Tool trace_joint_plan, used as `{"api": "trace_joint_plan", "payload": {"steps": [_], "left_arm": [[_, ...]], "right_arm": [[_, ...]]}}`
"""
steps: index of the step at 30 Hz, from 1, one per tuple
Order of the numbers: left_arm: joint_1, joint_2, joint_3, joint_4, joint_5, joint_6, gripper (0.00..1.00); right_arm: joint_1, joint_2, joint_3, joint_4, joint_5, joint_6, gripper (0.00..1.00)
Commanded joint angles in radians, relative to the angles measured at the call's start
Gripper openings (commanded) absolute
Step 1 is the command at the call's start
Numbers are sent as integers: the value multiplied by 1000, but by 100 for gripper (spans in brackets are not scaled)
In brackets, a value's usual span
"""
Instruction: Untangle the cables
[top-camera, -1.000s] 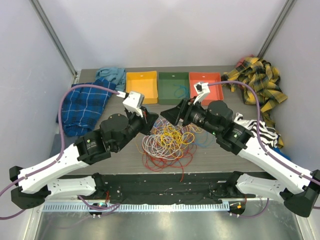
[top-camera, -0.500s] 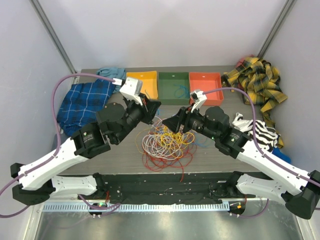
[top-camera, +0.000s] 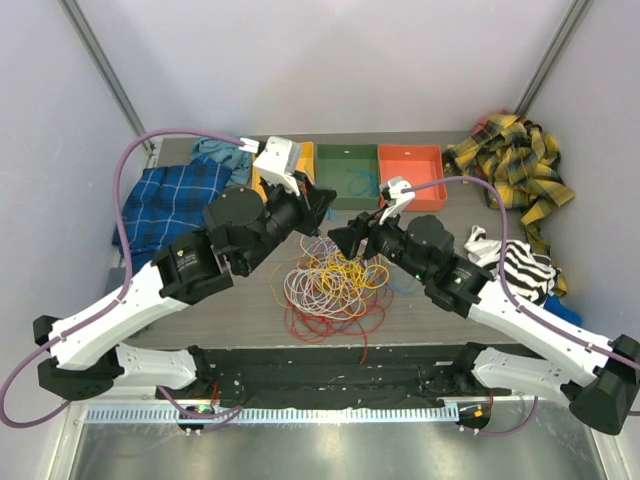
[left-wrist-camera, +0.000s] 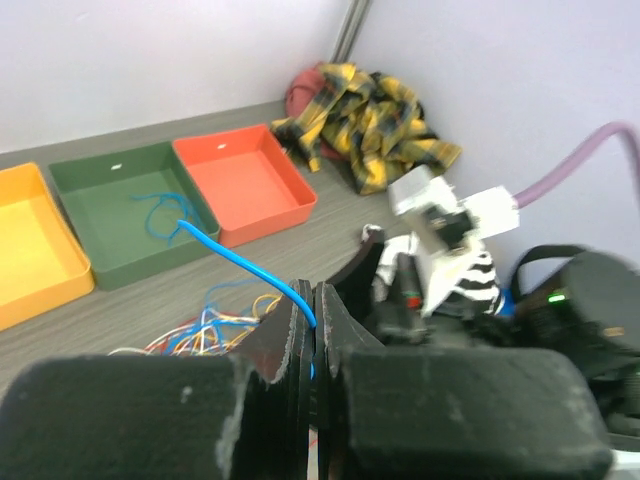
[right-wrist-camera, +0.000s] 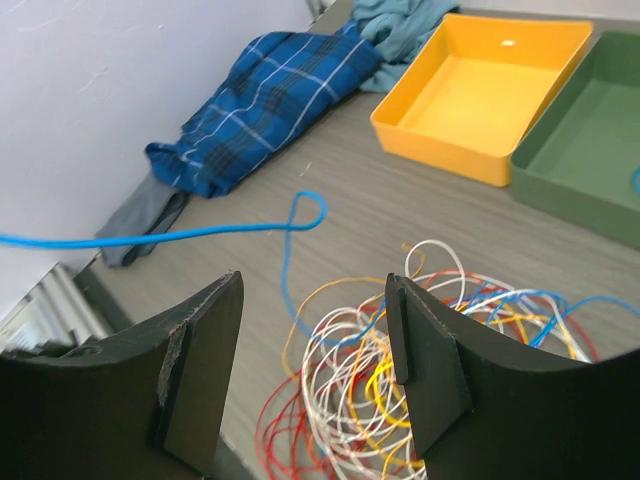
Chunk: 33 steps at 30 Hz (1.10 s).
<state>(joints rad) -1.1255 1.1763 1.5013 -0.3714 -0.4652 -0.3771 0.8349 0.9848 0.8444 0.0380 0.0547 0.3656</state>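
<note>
Left pincer (left-wrist-camera: 315, 300) is clenched on a blue cable (left-wrist-camera: 240, 262). A length of the cable arcs up and away ahead of the tips.

Right pincer (right-wrist-camera: 310, 300) is released, jaws wide, with nothing between them. A blue strand crosses above and to the left of its fingers, drawn fairly straight with one small loop. It then drops into the heap of cables (right-wrist-camera: 400, 390), which lies on the bench (right-wrist-camera: 330, 170) well below and ahead of the tips. We take it for the same strand.

Handling, as we judge it:
- Each wire is very light, thin and limp, yet springy enough to keep its coil.
- The sheath looks smooth, so a pinch may slip.
- Loops will snag their neighbours, and a hard pull would likely drag the whole heap.

Best hold is across the straight run, beside the small loop, close to where the strand enters the heap.

Writing: we find none readable on the arms, cloths or green tray (left-wrist-camera: 70, 180).
</note>
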Motion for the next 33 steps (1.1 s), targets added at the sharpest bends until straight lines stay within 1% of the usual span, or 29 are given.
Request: {"api": "trace_joint_plan", "payload": {"steps": [1,5,7,10,14,18,20,26,27,31,33], "left_arm": [[3,9,88,2,34,14,0],[1,20,112,-12,57,-6,0],[3,16,116,-11,63,-13,0],[3,10,119,-11,62,-19,0],[3,3,123,-18,54,-11,0],[3,-6,105,0,54,-5,0],[4,-6,106,23,53,0,0],[4,46,204,28,45,43,0],[4,52,212,26,45,47,0],[10,85,266,19,40,76,0],[15,97,275,22,37,87,0]], "right_arm": [[6,66,4,172,109,-65,67],[4,129,1,302,165,-71,66],[6,159,5,347,157,-67,67],[4,201,1,460,114,-33,66],[4,236,-4,494,68,22,66],[4,235,-53,525,45,55,66],[6,247,-77,557,5,88,66],[4,279,-151,691,-42,191,66],[6,284,-156,713,-96,199,66],[6,293,-163,740,-142,217,65],[6,288,-163,729,-141,220,65]]}}
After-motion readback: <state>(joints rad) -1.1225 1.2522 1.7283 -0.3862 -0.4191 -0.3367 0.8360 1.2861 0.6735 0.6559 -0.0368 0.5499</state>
